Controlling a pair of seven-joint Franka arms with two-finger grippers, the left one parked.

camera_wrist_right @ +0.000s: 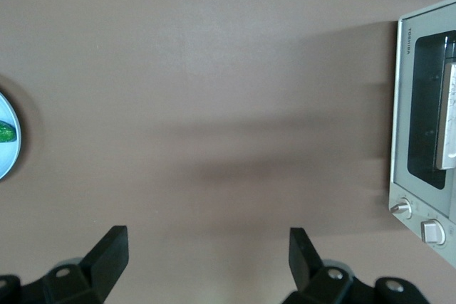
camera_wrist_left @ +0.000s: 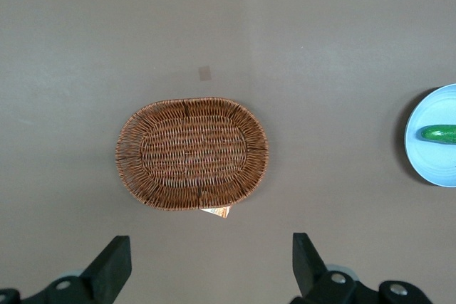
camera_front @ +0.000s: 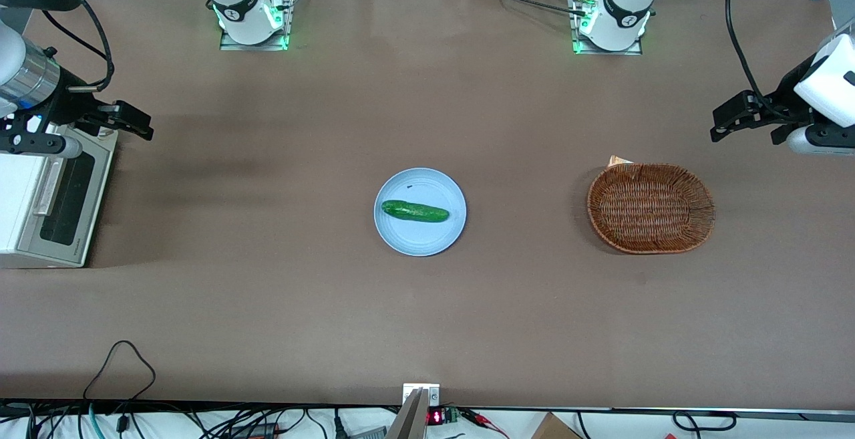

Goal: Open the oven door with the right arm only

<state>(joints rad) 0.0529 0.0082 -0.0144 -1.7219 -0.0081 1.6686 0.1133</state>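
The right arm (camera_front: pixel 27 78) reaches in at the working end of the counter, silver wrist cuff showing, black cable looping above it. Its black end effector (camera_front: pixel 133 121) hangs in the air, pointing toward the middle of the counter. In the wrist view the end effector (camera_wrist_right: pixel 206 254) looks straight down, both fingers (camera_wrist_right: pixel 110 250) spread wide apart, nothing between them and nothing touched.

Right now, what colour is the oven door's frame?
Silvery grey around dark glass on the oven door, best in right wrist view; pincer open.
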